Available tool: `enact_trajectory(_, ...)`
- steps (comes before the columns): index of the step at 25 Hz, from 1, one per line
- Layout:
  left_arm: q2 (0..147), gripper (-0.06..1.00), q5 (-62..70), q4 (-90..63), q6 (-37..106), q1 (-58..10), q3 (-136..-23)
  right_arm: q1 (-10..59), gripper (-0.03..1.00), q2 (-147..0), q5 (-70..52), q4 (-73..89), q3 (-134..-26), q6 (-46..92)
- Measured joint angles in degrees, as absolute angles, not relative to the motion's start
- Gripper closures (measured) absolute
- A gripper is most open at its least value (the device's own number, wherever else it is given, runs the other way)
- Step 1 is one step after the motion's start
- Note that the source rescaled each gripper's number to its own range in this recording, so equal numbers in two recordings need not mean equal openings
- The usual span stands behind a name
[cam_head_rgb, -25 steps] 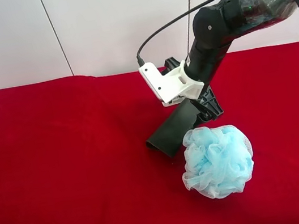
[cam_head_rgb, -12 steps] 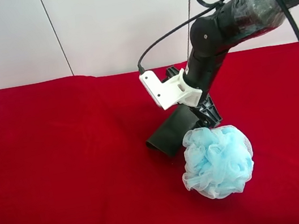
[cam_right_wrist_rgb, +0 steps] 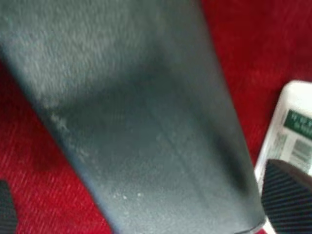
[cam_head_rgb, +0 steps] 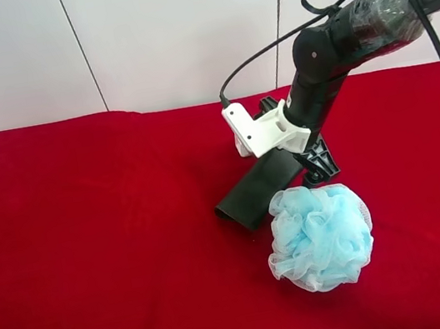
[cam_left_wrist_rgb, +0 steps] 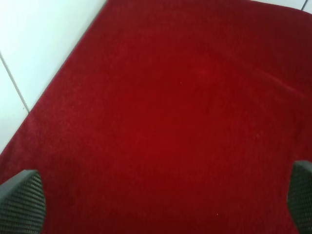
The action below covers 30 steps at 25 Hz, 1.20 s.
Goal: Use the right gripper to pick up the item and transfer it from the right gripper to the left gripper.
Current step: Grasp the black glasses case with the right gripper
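- Centrally, a fluffy light-blue bath puff (cam_head_rgb: 321, 236) sits on the red-covered worktop (cam_head_rgb: 91, 253); the positions below are given relative to it.
- The item (cam_head_rgb: 257, 194), dark, flat and oblong, lies slantwise just beside the puff, on the side facing the white wall. Whether the two touch cannot be told.
- The right gripper (cam_head_rgb: 319, 166), carrying a white bracket (cam_head_rgb: 261, 130), is lowered over the end of the item that lies closest above the puff. Its plastic-wrapped arm rises away from the puff.
- Seen from the right wrist, the item fills most of the space between the fingers (cam_right_wrist_rgb: 285, 195). A strip of red cloth shows between the item and the opposite finger, so the jaws stand apart, astride the item and not clamped on it.
- A small white printed box (cam_right_wrist_rgb: 292, 131) lies next to the item, close to one finger; its place relative to the puff cannot be told.
- The left gripper (cam_left_wrist_rgb: 161, 200) has its jaws spread wide with only red cloth between them; it grips nothing.
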<state>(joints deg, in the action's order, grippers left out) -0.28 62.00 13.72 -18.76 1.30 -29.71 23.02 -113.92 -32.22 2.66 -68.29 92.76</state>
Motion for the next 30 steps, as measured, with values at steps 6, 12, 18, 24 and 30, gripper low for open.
enact_trajectory(6, -0.3, -0.06, 62.0, 13.7, -18.8, 1.3, -29.7, 23.0, -0.03, -114.2, -30.3, 2.8, -68.3, 92.8)
enact_trajectory(12, -0.3, -0.06, 62.0, 13.7, -18.8, 1.3, -29.7, 23.0, -0.03, -114.3, -29.1, 2.8, -68.3, 92.8)
enact_trajectory(18, -0.3, -0.06, 62.0, 13.7, -18.8, 1.3, -29.7, 23.0, -0.03, -116.8, -28.0, 2.7, -68.3, 92.8)
enact_trajectory(24, -0.3, -0.06, 62.0, 13.7, -18.8, 1.3, -29.7, 23.0, -0.03, -117.0, -26.3, 1.3, -68.3, 92.8)
enact_trajectory(30, -0.3, -0.06, 62.0, 13.7, -18.8, 1.3, -29.7, 23.0, 0.0, -117.0, -26.3, 1.3, -68.3, 92.8)
